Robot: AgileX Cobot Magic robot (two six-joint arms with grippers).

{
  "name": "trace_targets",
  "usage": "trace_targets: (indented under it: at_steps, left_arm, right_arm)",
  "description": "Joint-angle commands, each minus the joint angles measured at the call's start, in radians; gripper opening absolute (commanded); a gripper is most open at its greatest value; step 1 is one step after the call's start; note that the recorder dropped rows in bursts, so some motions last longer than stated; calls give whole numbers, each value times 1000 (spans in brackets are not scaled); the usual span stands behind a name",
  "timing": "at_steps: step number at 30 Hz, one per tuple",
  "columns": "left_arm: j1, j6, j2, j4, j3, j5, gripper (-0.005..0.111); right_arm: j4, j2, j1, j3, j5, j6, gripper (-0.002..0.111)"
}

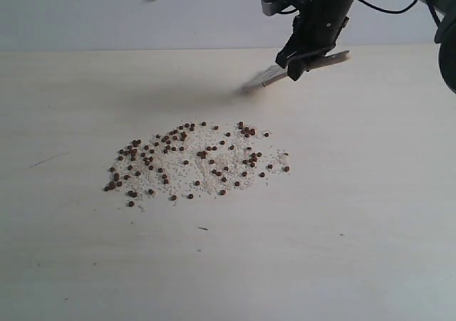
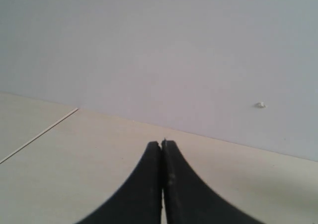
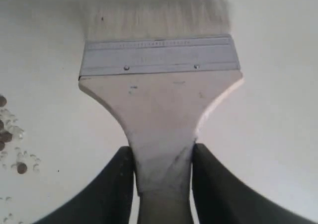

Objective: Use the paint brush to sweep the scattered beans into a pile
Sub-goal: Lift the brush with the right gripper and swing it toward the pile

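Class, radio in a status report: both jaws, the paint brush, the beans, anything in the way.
Left jaws shut, empty. Right jaws clamp paint brush handle. Brush apart from beans, upper right in exterior view. Nothing between them.

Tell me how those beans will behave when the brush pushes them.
The beans look small and round, so they will probably roll, and some may scatter past the brush. They lie loose on a smooth table, so a light push should move them. The finer white crumbs among them may slip under the soft bristles.
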Motion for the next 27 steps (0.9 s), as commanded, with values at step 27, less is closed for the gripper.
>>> trace_targets:
  at_steps: [27]
  left_arm:
    - [3,-2,1,-4,4,1,0]
  right_arm:
    - [64,-761,2,822,-398,169,0]
